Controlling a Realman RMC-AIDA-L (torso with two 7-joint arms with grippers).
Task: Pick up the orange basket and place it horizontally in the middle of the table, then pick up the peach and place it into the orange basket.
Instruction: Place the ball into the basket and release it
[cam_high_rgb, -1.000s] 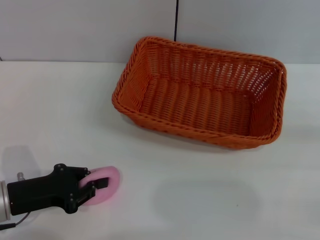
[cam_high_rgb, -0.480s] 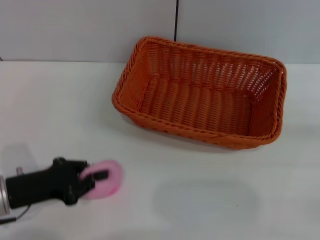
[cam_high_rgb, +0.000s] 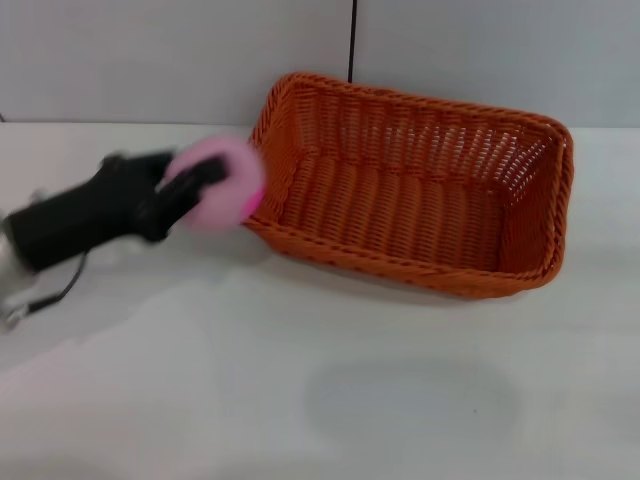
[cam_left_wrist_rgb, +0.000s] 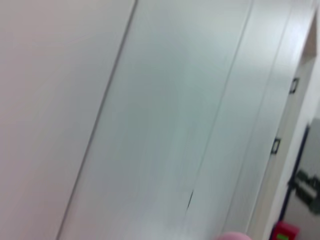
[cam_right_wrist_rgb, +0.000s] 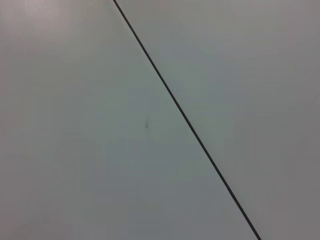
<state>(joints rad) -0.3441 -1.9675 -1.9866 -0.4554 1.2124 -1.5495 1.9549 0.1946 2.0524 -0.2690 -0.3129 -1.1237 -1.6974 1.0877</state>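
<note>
Item: peach (cam_high_rgb: 222, 184) in transit, clamped in my left gripper (cam_high_rgb: 200, 185).
Held clear above the table (cam_high_rgb: 300, 400), just beside the basket (cam_high_rgb: 405, 190) rim's left end, ready for dropping inside; basket lies mid-table, empty.

Left gripper (cam_high_rgb: 205, 180) and the peach (cam_high_rgb: 222, 184) are motion-smeared, so finger edges are mush. Arm runs off frame at 9 o'clock. Left wrist view only catches a peach sliver (cam_left_wrist_rgb: 235, 236) at 6 o'clock.

Head camera overlooks table (cam_high_rgb: 300, 400), wrist cameras face walls
</note>
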